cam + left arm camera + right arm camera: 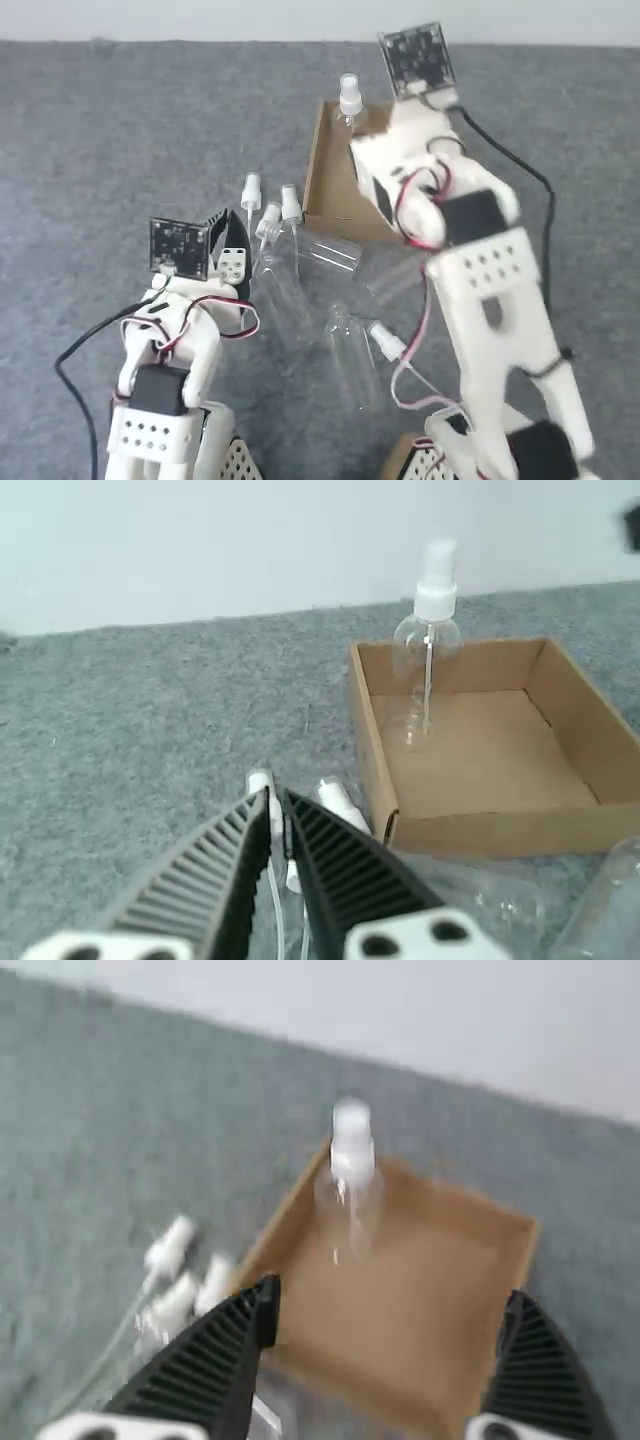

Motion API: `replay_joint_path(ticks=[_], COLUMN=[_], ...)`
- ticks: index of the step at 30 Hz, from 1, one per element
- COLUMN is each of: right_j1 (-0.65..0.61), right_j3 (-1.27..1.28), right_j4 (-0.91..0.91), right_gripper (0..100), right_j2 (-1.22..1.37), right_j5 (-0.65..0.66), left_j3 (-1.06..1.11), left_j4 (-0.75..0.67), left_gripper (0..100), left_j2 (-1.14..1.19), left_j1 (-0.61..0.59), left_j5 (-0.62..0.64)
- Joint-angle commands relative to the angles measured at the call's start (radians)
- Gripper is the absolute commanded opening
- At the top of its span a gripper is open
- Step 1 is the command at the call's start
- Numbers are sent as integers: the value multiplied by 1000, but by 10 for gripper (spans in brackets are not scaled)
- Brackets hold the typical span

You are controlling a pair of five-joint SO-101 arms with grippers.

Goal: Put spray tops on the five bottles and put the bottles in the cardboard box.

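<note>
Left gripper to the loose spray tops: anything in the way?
Nothing visible. The spray tops lie on the carpet right in front of the left gripper, beside the cardboard box, with nothing between them.

Clear plastic bottle [425, 655], matt cardboard box [500, 832]

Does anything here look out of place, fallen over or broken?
Nothing looks broken or spilled. One bottle with its spray top stands upright in the cardboard box. The other clear bottles lie on their sides on the grey carpet beside the box, with loose spray tops next to them.
</note>
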Motion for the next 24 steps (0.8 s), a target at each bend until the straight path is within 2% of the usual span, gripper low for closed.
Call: replay_joint_path(ticks=[1, 3, 6, 14, 21, 24], right_j1=[44, 48, 44, 36, 35, 35], right_j3=[-66, -20, 107, 465, 606, 654], right_j4=[232, 263, 240, -21, -107, -171], right_gripper=[292, 292, 289, 292, 290, 292], right_j2=[-145, -168, -176, -174, -173, -173], right_j5=[-9, -18, -150, -468, -598, -608], left_j3=[-12, -10, -10, -10, -10, -10], left_j4=[-26, -26, -26, -26, -26, -26], left_gripper=[11, 11, 11, 11, 11, 11], left_j2=[-17, -17, -17, -17, -17, -17], left_j1=[5, 5, 5, 5, 5, 5], left_j5=[8, 8, 8, 8, 8, 8])
